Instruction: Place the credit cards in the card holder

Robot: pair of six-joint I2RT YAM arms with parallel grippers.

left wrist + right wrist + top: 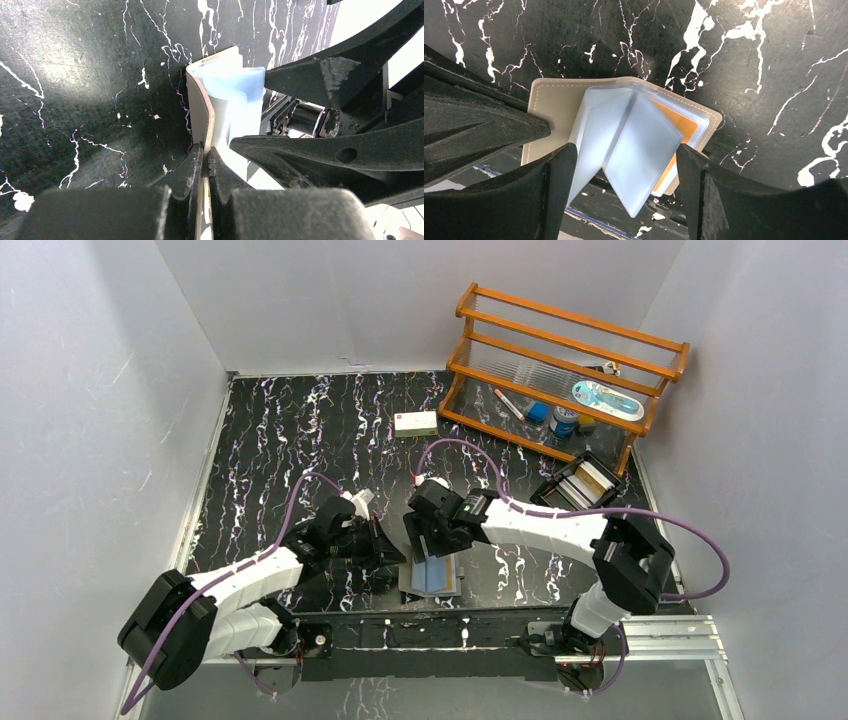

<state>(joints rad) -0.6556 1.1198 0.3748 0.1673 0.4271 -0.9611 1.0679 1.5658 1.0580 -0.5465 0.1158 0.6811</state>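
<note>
The left pincer (206,156) is clenched on the cover of the open card holder (555,100) near the front edge of the bench (280,440). The right pincer (624,157) gapes, straddling its clear sleeves (644,145), one holding an orange card (680,125).

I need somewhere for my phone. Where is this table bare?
Bare: the table, far left, from the wall to the white box, and the strip in front of that box. Crowded: near centre, where left gripper and right gripper meet at the card holder; far right, the wooden rack and black tray.
</note>
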